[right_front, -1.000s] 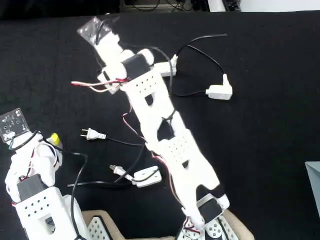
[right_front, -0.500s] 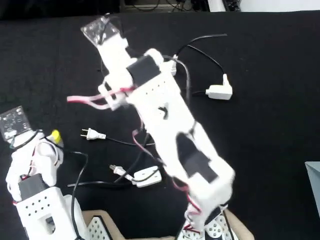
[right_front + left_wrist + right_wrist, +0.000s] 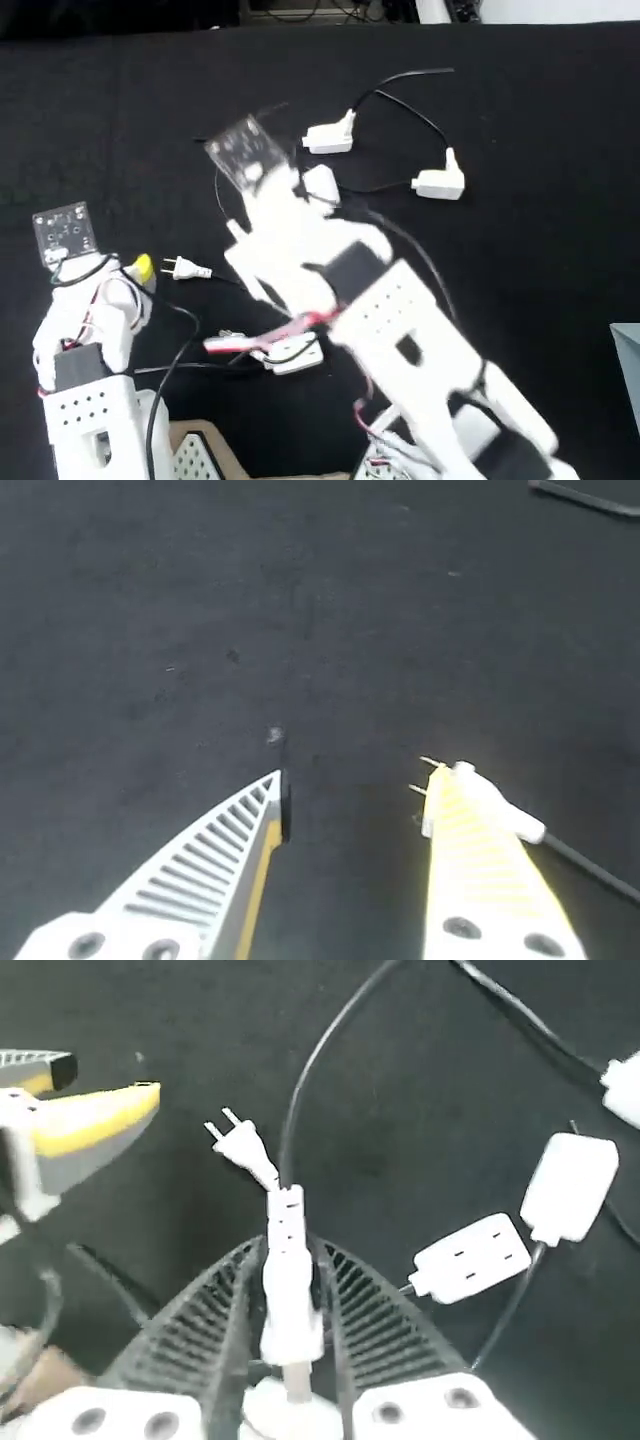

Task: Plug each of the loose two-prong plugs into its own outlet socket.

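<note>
right pincer [image 3: 288, 1252] clamps a white two-prong plug [image 3: 284, 1210] over the middle of the worktop [image 3: 540, 280]. left pincer [image 3: 355, 785] is partly open at left, a loose two-prong plug [image 3: 188, 269] just beside it.

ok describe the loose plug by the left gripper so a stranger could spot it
On the black table, look to the left arm's gripper with its yellow finger. Right at that yellow tip lies a white two-prong plug on a thin black cord. Unlike the blocky white sockets, it is slim, with bare prongs facing the gripper.
</note>
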